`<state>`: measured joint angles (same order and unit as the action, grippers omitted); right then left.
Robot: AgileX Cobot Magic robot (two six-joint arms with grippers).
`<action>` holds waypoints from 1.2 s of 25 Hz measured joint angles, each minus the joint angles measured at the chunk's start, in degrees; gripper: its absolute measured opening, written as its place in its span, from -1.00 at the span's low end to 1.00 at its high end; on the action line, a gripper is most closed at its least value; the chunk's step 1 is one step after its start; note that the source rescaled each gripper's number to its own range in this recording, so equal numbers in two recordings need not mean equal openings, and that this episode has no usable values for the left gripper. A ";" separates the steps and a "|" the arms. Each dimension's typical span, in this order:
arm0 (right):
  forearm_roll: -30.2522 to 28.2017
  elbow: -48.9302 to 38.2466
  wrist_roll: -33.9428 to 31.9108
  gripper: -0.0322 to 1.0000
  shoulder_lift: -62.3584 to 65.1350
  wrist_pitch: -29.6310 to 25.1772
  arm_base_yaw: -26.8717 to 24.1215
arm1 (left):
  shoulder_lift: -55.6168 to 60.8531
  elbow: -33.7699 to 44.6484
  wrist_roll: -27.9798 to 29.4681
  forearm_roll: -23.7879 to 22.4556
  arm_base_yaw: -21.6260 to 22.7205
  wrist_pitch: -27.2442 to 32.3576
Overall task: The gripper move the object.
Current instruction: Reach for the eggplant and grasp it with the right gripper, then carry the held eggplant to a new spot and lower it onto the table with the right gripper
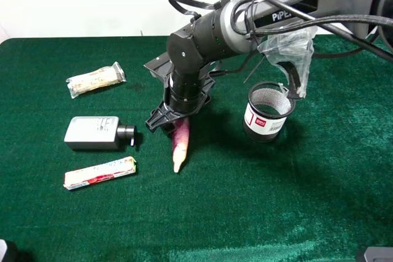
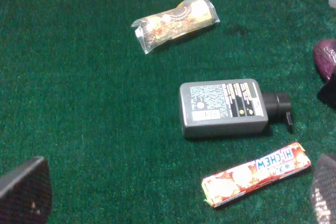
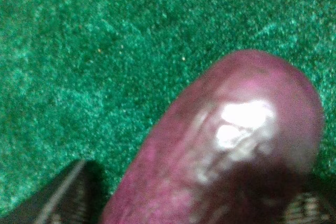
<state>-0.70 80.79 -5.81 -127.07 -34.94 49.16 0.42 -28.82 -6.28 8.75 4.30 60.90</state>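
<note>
From my seat the green desk (image 1: 276,213) lies open across its near half and right side; its far edge runs just behind the arm. My right hand (image 1: 173,118) sits over the thick end of the eggplant (image 1: 180,142), a finger on either side, but I cannot tell whether they pinch it or only straddle it. The eggplant lies near the desk's middle, glossy magenta fading to a cream tip pointing nearward. The grey bottle (image 1: 93,132) is just left of it (pump cap facing it), the snack bar (image 1: 99,172) near-left, the mesh cup (image 1: 268,113) apart on the right. My left hand (image 2: 173,195) is spread wide.
</note>
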 joint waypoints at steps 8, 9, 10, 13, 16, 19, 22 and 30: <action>-0.07 0.00 -0.04 -0.93 0.00 -0.91 0.00 | 0.00 0.00 0.00 0.00 0.00 0.00; -0.07 0.00 -0.04 -0.93 0.00 -0.94 0.00 | 0.00 0.00 0.00 0.00 0.00 0.00; -0.07 0.00 -0.04 -0.93 0.12 -1.17 0.00 | 0.00 0.00 0.00 0.00 0.00 0.00; -0.02 0.00 -0.04 -0.93 1.19 -1.80 0.00 | 0.00 0.00 0.00 0.00 0.00 0.00; 0.13 0.00 0.17 -0.93 2.81 -2.50 0.00 | 0.00 0.00 0.00 0.00 0.00 0.00; 0.70 0.00 1.09 -0.93 4.47 -3.05 0.00 | 0.00 0.00 0.00 0.00 0.00 0.00; 1.08 0.06 1.43 -0.93 6.90 -4.42 0.00 | 0.00 0.00 0.00 0.00 0.00 0.00; -0.53 0.11 1.43 -0.93 16.39 -11.88 0.00 | 0.00 0.00 0.00 0.00 0.00 0.00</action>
<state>-1.23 80.89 -4.39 -110.68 -46.81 49.16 0.42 -28.82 -6.28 8.75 4.30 60.90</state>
